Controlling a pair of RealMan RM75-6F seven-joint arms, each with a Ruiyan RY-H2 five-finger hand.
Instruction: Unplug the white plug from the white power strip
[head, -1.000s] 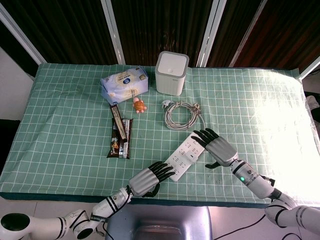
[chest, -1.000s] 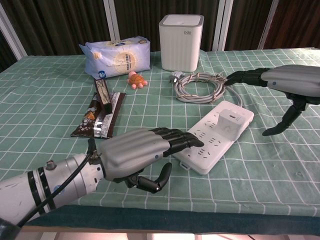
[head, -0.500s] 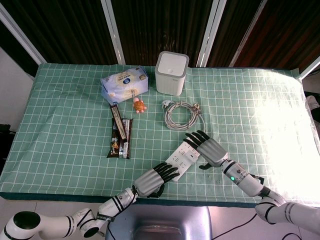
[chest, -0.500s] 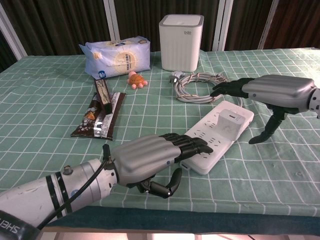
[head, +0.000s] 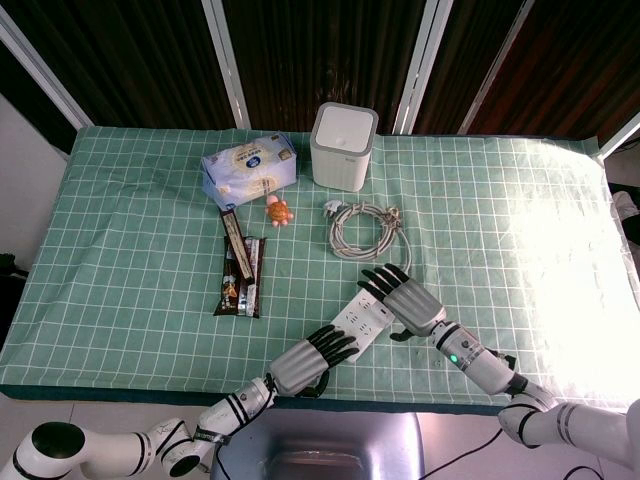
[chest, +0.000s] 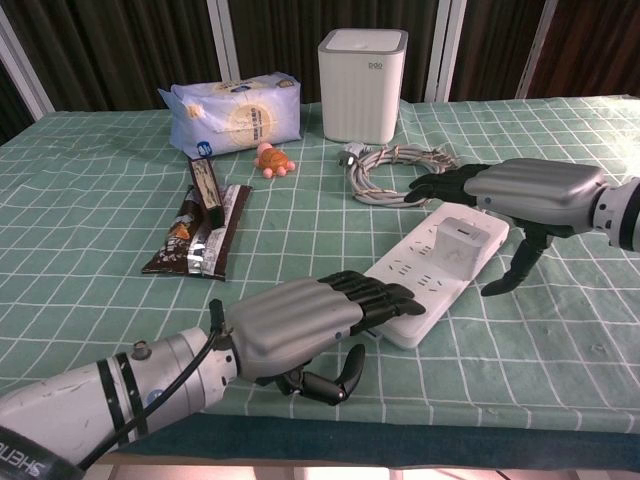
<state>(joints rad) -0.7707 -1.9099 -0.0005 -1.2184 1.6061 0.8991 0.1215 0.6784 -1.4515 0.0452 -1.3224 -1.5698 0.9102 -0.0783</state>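
Power strip braced ahead of unplugging

The white power strip (chest: 432, 272) is pinned by the left hand (chest: 300, 318); the right hand (chest: 520, 195), fingers spread and empty, is positioned over the seated white plug (chest: 463, 238).

From the head view we look steeply down on the whole green checked cloth-covered desk (head: 120, 270) from well above its near edge, facing the dark windows behind. From the chest view we sit low and close at that near edge, looking across the cloth toward the same windows. Both views share the white rectangular power strip (head: 358, 322) (chest: 432, 272), the grey metal left hand (head: 310, 358) (chest: 310, 320), the grey metal right hand (head: 405, 297) (chest: 520, 200), and the white square-sided bin (head: 343, 146) (chest: 362, 85).
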